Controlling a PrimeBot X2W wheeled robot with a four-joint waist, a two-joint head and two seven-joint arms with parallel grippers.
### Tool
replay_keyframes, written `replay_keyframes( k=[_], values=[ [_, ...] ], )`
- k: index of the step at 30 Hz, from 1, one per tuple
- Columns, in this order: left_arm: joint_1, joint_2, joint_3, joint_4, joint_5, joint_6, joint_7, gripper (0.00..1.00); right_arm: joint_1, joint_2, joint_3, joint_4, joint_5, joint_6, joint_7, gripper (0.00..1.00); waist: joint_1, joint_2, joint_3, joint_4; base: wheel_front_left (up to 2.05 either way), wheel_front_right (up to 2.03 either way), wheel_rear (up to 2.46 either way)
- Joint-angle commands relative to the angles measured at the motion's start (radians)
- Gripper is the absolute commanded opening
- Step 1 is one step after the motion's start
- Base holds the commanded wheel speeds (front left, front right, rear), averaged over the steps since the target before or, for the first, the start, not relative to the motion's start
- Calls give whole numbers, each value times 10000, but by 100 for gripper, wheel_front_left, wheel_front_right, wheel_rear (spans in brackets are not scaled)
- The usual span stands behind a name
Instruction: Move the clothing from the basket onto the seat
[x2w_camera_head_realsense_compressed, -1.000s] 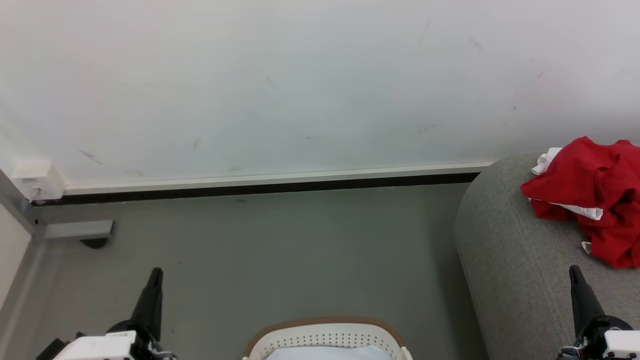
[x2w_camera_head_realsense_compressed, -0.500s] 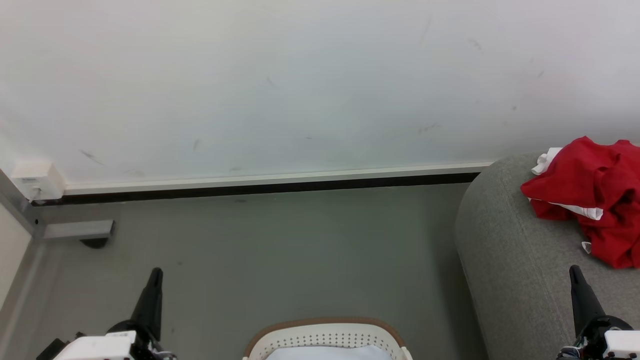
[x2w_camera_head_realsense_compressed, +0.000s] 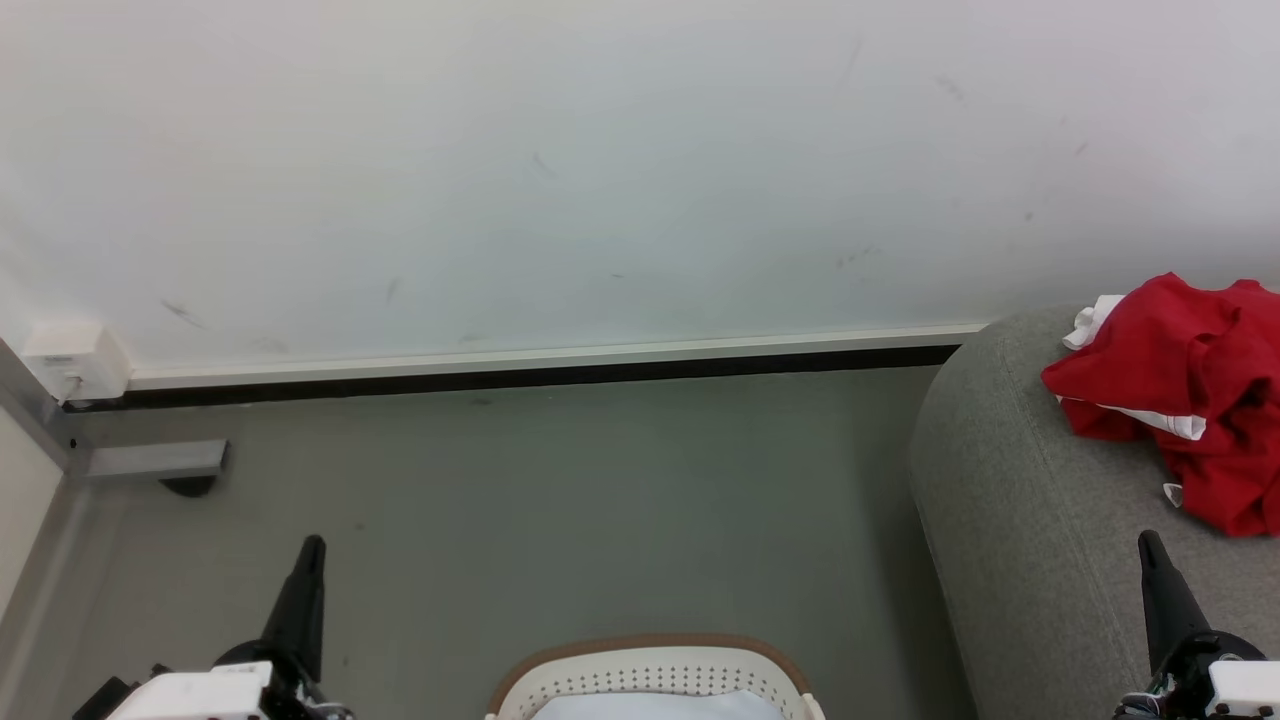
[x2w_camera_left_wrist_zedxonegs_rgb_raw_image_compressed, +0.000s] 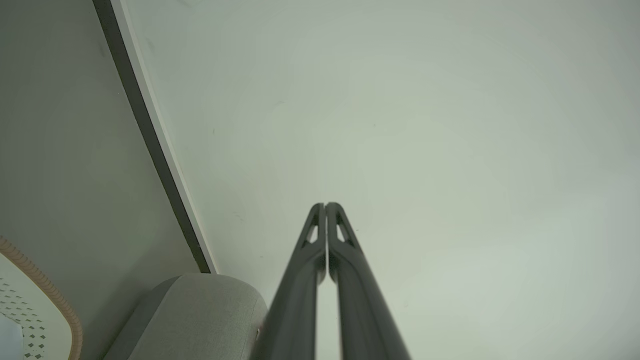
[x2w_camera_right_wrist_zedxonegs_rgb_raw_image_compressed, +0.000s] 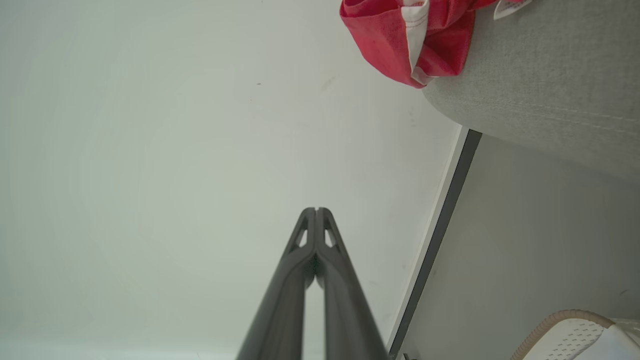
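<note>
my left gripper and right gripper were clenched on nothing, and the clothing lay bunched on the seat, out of the basket, ahead and rightward of the nearer right one.

Bare grey floor between basket and wall is the widest lane, running from the metal bracket at far left to the seat at right; wall with dark baseboard closes the far side; white box sits on the wall in the left corner, just above the bracket; seat's rounded end bulks up on the right, a strip of floor between it and the basket; clothing heaped on the seat top toward the wall, bare upholstery in front of it; pale cloth lies in the basket; left gripper and right gripper, fingers together, touch nothing, with air ahead up to the wall.
</note>
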Motion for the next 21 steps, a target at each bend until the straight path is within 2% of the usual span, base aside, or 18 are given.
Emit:
replay_keyframes(
  k=[1,21],
  values=[
    [-95,19,23,1,-138,-67,35,0,-126,21,-41,29,-57,-24,27,0,0,0,0,0,0,0,0],
    [-95,19,22,1,-139,-67,34,0,-128,31,-63,30,-77,-24,41,0,0,0,0,0,0,0,0]
  ],
)
